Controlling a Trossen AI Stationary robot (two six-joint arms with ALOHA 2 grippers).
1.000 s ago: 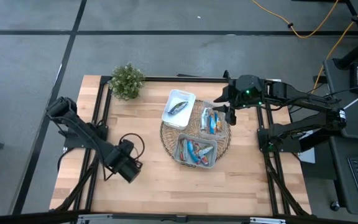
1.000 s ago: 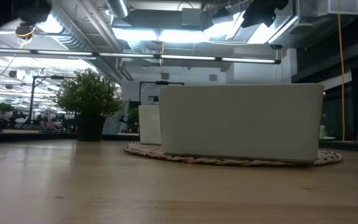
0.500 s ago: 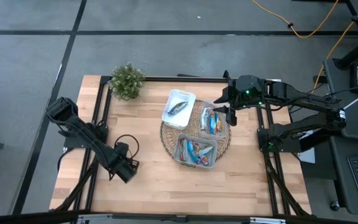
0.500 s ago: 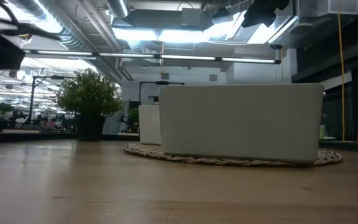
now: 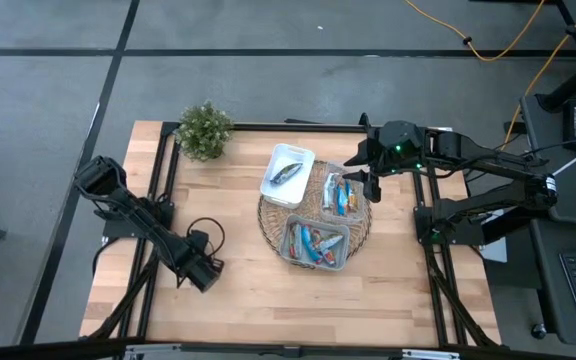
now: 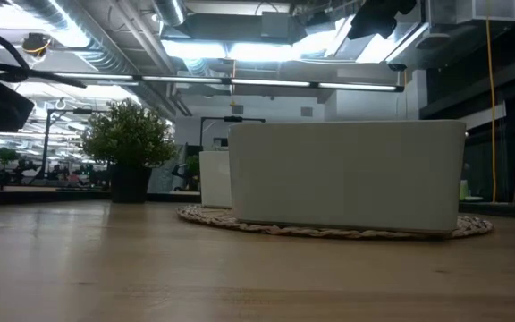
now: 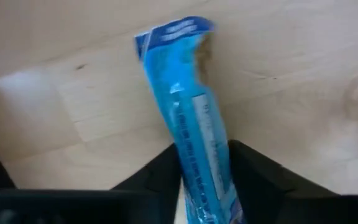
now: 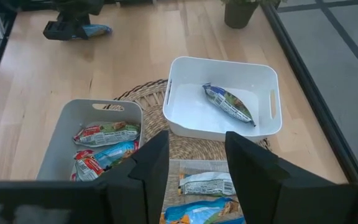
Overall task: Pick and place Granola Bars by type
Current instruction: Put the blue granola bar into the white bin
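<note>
My left gripper (image 5: 204,273) hangs over the near-left part of the table, shut on a blue granola bar (image 7: 188,106); the right wrist view shows that same blue bar (image 8: 97,29) far off. My right gripper (image 8: 194,143) is open, high above the trays at the table's right. Below it stand a white tray (image 8: 185,71) with one silvery bar (image 8: 229,103), a grey bin (image 8: 64,134) with red and blue bars (image 8: 104,149), and a clear tray (image 5: 340,192) with more bars (image 8: 205,185). My left gripper pinches the blue bar between its two fingers (image 7: 247,162), at the bar's lower half (image 7: 202,163). The bar sticks out forward past the fingertips, along them, with its crimped free end (image 7: 174,31) over the wood. I cannot tell whether that end touches the table.
The three containers sit on a round wicker mat (image 5: 268,225) at mid-table. A potted plant (image 5: 205,130) stands at the far left corner. Bare wood (image 5: 258,290) lies between my left gripper and the mat. In the low view the grey bin (image 6: 347,174) blocks the mat's middle.
My left gripper has come down toward the table to the blue bar and shifted slightly toward the left edge.
</note>
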